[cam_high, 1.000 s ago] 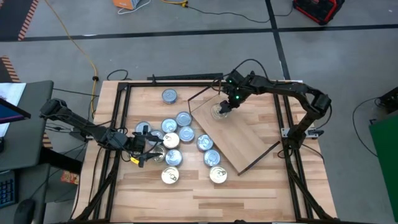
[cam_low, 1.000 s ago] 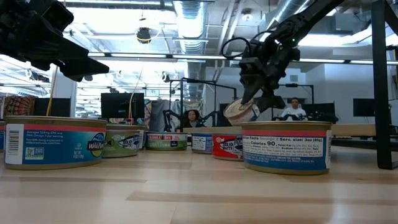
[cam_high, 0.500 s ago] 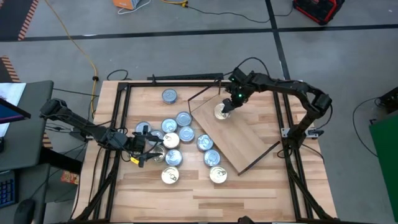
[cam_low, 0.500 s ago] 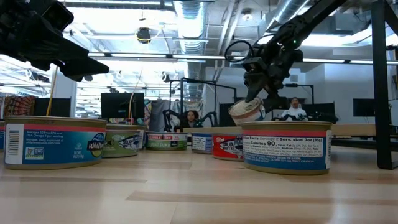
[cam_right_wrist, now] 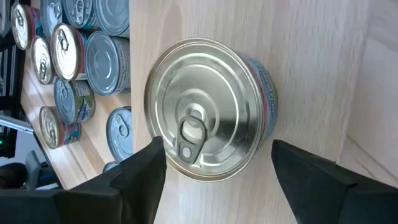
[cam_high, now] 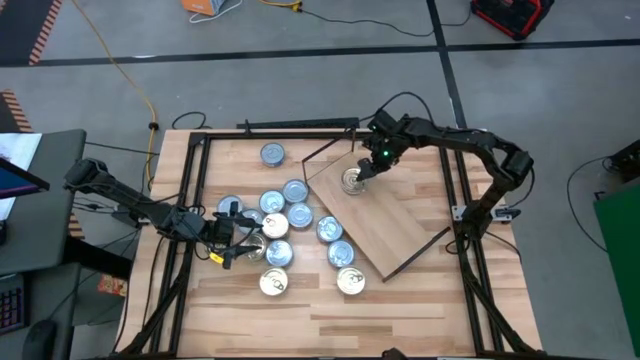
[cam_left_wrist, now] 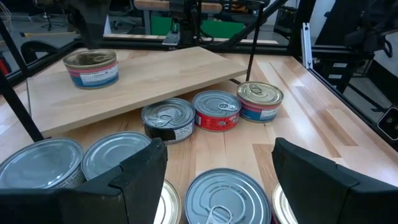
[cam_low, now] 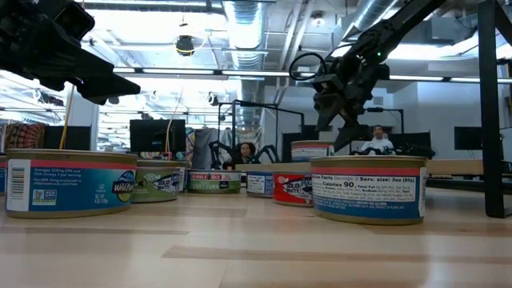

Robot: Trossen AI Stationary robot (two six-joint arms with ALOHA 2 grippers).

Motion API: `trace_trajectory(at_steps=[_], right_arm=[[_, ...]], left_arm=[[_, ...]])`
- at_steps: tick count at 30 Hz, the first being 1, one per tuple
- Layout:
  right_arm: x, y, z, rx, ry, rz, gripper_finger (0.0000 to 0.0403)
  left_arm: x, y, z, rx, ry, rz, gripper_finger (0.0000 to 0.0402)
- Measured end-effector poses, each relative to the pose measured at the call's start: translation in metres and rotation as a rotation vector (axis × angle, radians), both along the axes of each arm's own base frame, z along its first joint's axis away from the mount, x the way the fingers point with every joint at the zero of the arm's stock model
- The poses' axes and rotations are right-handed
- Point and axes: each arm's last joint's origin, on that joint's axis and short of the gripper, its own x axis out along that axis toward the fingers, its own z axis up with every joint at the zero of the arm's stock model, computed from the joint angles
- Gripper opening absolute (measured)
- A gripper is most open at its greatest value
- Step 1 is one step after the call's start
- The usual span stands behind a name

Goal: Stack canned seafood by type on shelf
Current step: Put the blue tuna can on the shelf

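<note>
The light-wood rectangular shelf board (cam_high: 385, 222) lies tilted beside the cluster of flat silver-lidded seafood tins (cam_high: 290, 235). One blue-and-red-banded tin (cam_right_wrist: 208, 118) sits on the shelf's far corner, with the right gripper (cam_right_wrist: 214, 180) spread wide around it (released, seemingly); it should lift straight up so neither finger nudges the tin. Left gripper (cam_left_wrist: 214, 165) hangs open over the cluster

one tin (cam_high: 353, 180) upright on shelf (cam_high: 400, 225) | other tins (cam_high: 290, 235) clustered on table
</note>
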Motion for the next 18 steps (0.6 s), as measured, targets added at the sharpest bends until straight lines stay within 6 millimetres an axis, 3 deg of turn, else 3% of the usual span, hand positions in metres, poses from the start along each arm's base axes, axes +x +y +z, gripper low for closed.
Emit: trace_trajectory(at_steps=[12, 15, 18], right_arm=[[0.008, 0.012, 0.0, -0.012, 0.019, 0.029, 0.0311], [0.003, 0.026, 0.006, -0.017, 0.093, 0.075, 0.0311], [-0.003, 0.047, 0.026, -0.147, 0.17, 0.082, 0.0311]], left_arm=[[0.0, 0.0, 0.0, 0.0, 0.0, 0.001, 0.0279], [0.0, 0.0, 0.0, -0.002, 0.0, -0.015, 0.0279], [0.0, -0.002, 0.001, -0.015, -0.007, -0.066, 0.0279]])
